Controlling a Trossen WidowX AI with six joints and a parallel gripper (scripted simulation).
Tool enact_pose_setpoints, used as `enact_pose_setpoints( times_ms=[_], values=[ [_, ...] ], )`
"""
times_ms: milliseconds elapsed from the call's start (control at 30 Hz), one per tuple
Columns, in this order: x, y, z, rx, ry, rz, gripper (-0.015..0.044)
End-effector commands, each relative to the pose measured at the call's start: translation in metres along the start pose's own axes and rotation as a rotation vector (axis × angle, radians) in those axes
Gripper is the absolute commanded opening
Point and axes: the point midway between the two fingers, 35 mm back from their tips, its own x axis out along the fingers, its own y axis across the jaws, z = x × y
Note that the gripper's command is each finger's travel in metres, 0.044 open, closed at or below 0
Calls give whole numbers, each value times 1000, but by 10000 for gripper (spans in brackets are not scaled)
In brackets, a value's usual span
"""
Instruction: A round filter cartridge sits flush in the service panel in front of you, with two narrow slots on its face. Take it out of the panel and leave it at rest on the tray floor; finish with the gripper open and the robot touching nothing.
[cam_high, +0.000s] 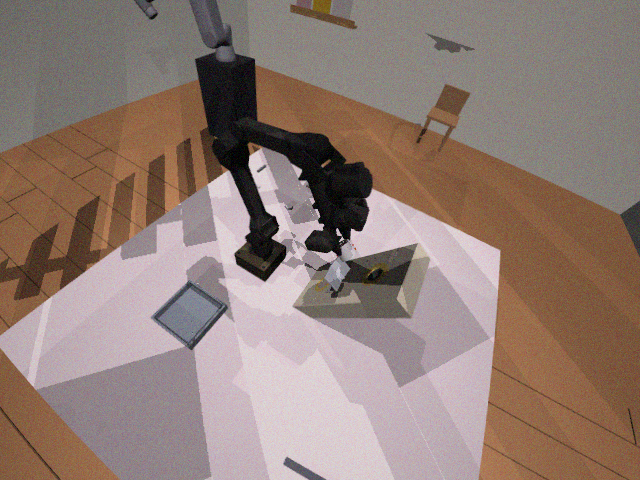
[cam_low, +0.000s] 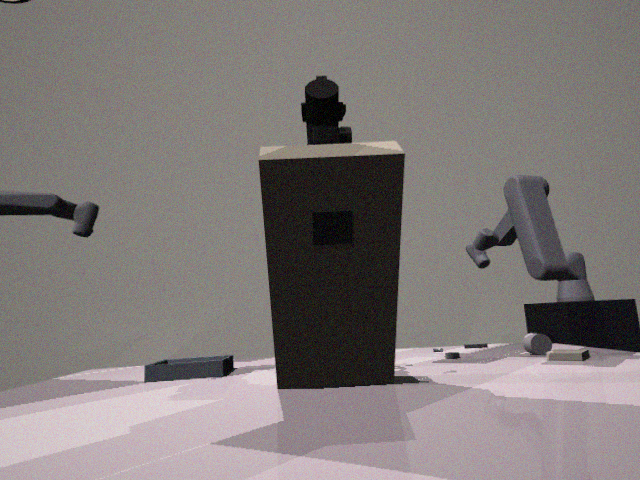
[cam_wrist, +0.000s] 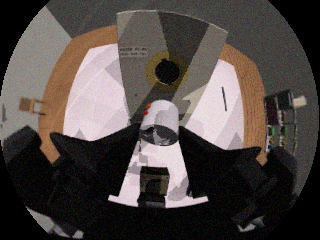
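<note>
The filter cartridge, a white cylinder with red dots, is out of its socket. My gripper is shut on it, one finger on each side, in front of the panel's sloping face. The service panel has an empty dark round hole with a gold ring. A pale bracket on the panel face is just below the cartridge; I cannot tell whether they touch. The blue-grey tray lies on the table and is empty. The exterior view hides the cartridge behind the panel.
The arm's base stands between the tray and the panel. Another grey arm stands on a black block behind. Small objects, including a grey cylinder and a pale block, lie at the back. A dark bar lies at the front.
</note>
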Motion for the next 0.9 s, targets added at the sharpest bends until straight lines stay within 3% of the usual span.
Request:
enact_pose_setpoints(
  times_ms=[0, 867],
  values=[
    [-15, 0, 0, -6, -8, 3, 0],
    [-1, -78, 0, 1, 3, -9, 0]
  ],
)
